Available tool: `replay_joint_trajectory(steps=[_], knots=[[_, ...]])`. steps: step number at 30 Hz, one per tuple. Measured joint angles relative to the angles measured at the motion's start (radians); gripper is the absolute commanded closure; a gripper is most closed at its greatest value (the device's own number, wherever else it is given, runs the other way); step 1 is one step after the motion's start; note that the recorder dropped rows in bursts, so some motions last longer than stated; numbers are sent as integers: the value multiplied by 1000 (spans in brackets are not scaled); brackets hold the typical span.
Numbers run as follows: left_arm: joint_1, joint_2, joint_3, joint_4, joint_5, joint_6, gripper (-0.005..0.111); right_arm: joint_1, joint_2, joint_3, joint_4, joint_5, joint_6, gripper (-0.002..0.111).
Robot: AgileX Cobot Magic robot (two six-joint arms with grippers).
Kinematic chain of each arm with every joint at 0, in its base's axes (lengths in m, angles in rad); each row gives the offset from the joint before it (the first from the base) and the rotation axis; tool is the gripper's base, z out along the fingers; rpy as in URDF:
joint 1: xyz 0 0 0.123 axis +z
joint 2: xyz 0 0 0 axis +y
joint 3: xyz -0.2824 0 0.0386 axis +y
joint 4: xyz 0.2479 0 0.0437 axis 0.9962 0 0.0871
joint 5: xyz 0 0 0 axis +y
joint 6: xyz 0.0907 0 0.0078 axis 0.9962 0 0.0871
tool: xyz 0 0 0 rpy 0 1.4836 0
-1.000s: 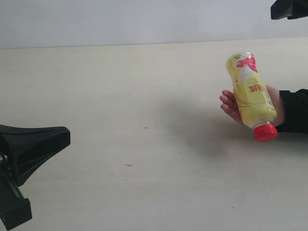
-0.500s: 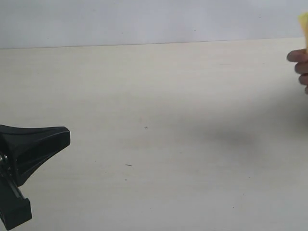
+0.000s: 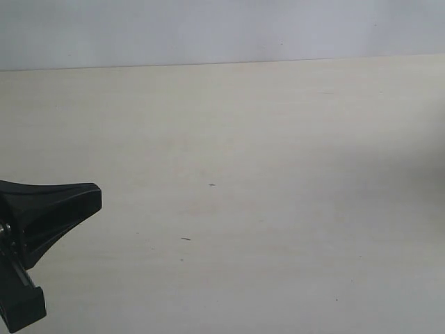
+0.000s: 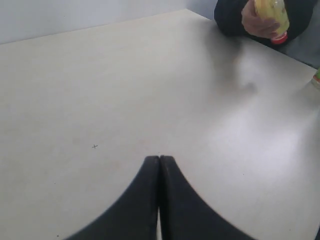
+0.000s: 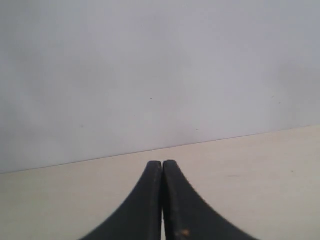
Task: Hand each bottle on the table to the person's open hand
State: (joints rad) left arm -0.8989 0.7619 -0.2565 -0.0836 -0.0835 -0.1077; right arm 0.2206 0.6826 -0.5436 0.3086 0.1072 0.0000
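Table [image 3: 278,125]: broad, flat, pale beige top with a faint wood grain and a matt finish; its far edge meets the wall in a straight line; one corner shows in the left wrist view

Dark specks [image 3: 211,185]: a few tiny marks near the middle of the table; one more lies a little nearer the front edge

Wall [image 5: 150,75]: plain, smooth, pale grey; it rises just behind the far edge of the table

Yellow bottle [image 4: 272,10]: plastic, rounded body, translucent yellow, partly cut off by the picture; it is held off the table, just past the edge beside the corner; the end with the cap is nearest that edge

Red cap [image 4: 280,37]: small, round, bright red; screwed on the yellow bottle

Person's hand [image 4: 254,22]: bare, light skin; fingers curled around the yellow bottle

Black sleeve [image 4: 230,20]: dark, soft fabric; it covers the wrist and lies at the table edge by the corner

Green-and-pale thing [image 4: 316,77]: a sliver at the table edge farther along from the corner; too little shows to tell what it is

Left gripper [image 4: 159,162]: black, smooth, two curved fingers tapering to a point; closed, tips pressed together, gripping nothing; it hangs over the table near the front left corner

Right gripper [image 5: 162,165]: same black tapered shape; closed, tips touching, gripping nothing; it faces the wall above the far edge
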Motion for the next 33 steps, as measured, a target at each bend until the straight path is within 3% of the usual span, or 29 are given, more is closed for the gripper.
replay_joint_trajectory(steps=[15, 26, 33], knots=[[0, 0, 0, 0, 0, 0, 107, -7, -106, 0, -28, 8, -30, 108], [0, 0, 0, 0, 0, 0, 107, -206, -462, 159, -49, 113, -108, 108], [0, 0, 0, 0, 0, 0, 107, -245, -582, 336, -62, 53, -123, 108]])
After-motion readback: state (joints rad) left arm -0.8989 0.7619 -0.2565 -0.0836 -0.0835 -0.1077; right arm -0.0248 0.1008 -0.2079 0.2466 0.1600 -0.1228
